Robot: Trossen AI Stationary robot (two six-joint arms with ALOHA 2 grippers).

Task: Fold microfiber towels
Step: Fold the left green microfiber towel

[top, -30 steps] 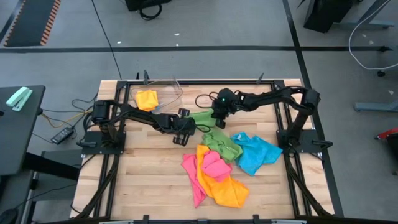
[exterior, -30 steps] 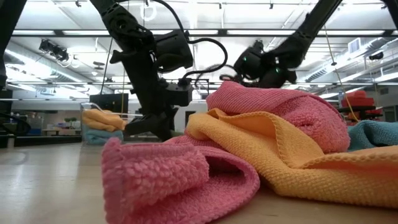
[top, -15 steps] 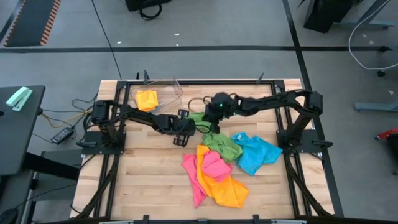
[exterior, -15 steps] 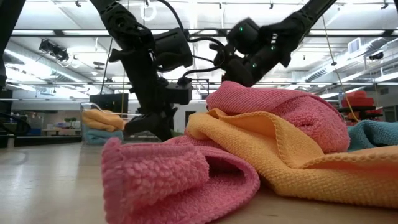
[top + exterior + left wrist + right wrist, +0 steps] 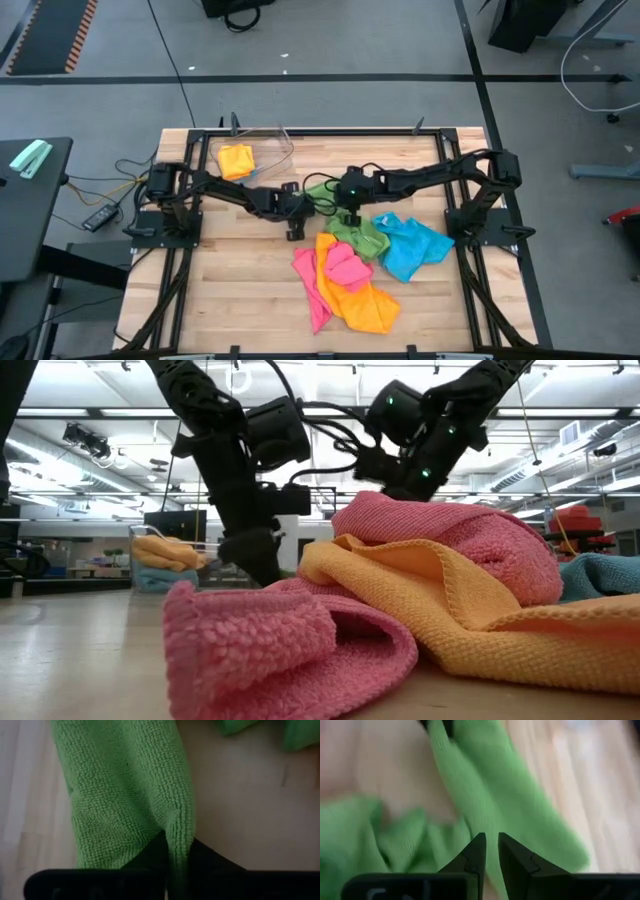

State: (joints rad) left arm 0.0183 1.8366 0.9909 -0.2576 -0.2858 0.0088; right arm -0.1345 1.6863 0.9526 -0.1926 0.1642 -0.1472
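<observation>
Nearest the front edge of the pale wooden plank table [image 5: 230, 300] lies the heap of soft square microfibre cloths: a bright pink towel [image 5: 312, 283] rumpled and rolled at its near end, a crumpled orange-yellow towel [image 5: 362, 303] overlapping it, and a second small pink towel [image 5: 347, 267] bunched on top of the orange one. Just beyond and to the right of that heap a turquoise-blue towel [image 5: 410, 247] lies loosely spread, touching a lime-green looped-pile towel [image 5: 358, 233] that stretches from the heap toward the table's middle. The left gripper [image 5: 295, 207], low at the green towel's left end, has its dark fingers pinched together on a raised fold of the green cloth, as its wrist view shows [image 5: 176, 851]. The right gripper [image 5: 351, 213], just beside it over the green towel's middle, has its fingers [image 5: 476, 854] nearly together with green pile in the narrow gap; whether they actually clamp the cloth I cannot tell. Farther back, near the heap's far left, a clear plastic bin [image 5: 262, 142] holds a folded orange-yellow towel [image 5: 236, 159] on top of a folded blue one. Bare wood lies open to the left of the heap and along the far edge, bounded by the black metal frame [image 5: 320, 131].
</observation>
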